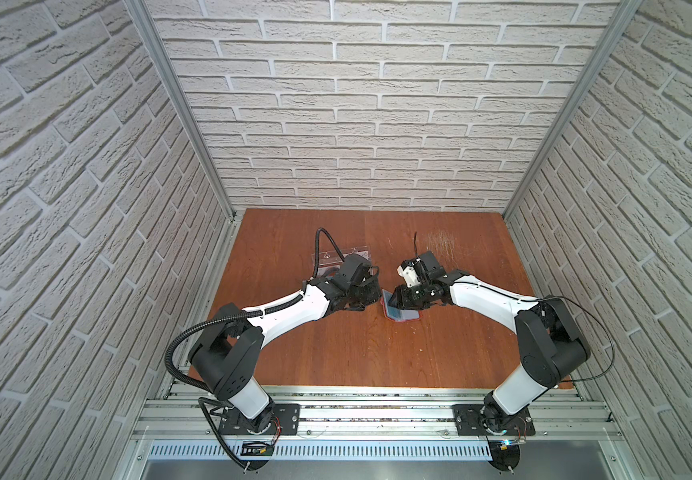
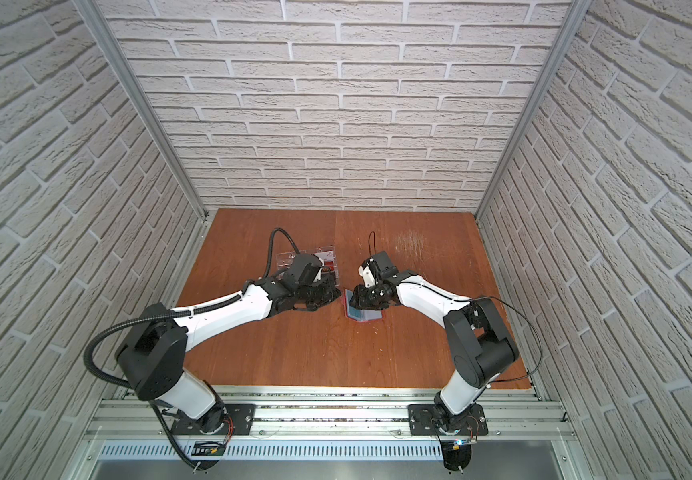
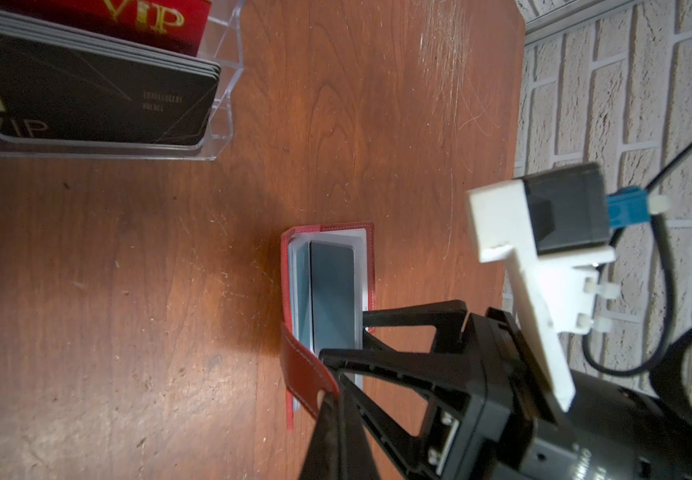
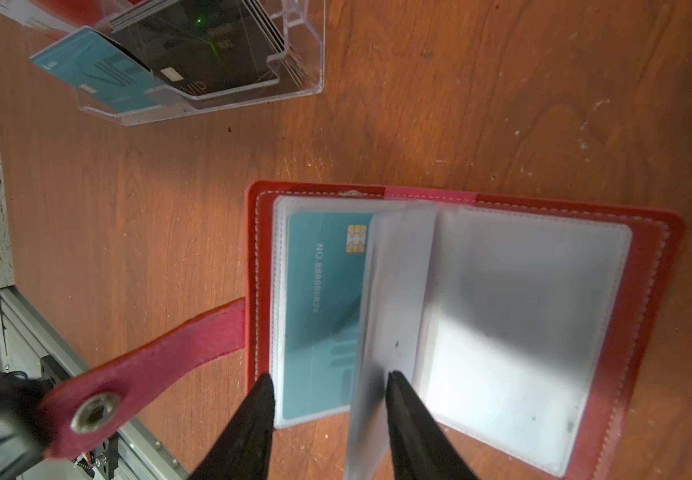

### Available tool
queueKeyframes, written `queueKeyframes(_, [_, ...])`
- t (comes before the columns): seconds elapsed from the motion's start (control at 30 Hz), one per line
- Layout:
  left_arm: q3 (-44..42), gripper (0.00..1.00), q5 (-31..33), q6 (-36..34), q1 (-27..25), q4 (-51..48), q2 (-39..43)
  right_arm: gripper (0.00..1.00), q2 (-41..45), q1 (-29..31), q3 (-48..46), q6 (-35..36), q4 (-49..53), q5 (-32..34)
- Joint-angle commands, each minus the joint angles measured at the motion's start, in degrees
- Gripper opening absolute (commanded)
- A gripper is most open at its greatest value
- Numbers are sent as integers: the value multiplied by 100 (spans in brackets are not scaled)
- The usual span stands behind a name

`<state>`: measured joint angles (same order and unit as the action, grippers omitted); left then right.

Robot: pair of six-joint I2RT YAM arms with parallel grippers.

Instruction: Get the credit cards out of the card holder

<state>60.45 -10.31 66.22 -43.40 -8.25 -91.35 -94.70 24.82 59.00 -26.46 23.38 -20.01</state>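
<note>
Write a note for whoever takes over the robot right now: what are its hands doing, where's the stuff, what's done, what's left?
Left gripper: shut on the card holder's strap tab.
Right gripper: open, fingers straddling sleeve edges.
Card holder: lying open; teal card in one sleeve, what looks like a dark card in the standing sleeve.
Done: dark cards stacked in the clear tray.
Left: pull the holder's remaining cards out.

Gold "VIP" on the red card [image 3: 161, 20] in the clear tray [image 3: 225, 104]. Pale "VIP" on the black card [image 3: 86, 95] beside it, its small print unreadable. The teal card [image 4: 319, 311] in the card holder [image 4: 652, 291] reads "NO.8888", later digits blurred.
</note>
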Motion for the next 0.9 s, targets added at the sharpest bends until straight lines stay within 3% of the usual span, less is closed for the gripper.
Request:
queueKeyframes(0.0, [-59,0,86,5,46,217,26,44,202,24,-11,-59,-186,-155])
queueKeyframes(0.47, [-90,0,102,-21,53,192,94,38,2,18,74,5,3,217])
queueKeyframes(0.87, [-162,0,195,-159,56,5,65,32,275,-183,-16,263,737,1433])
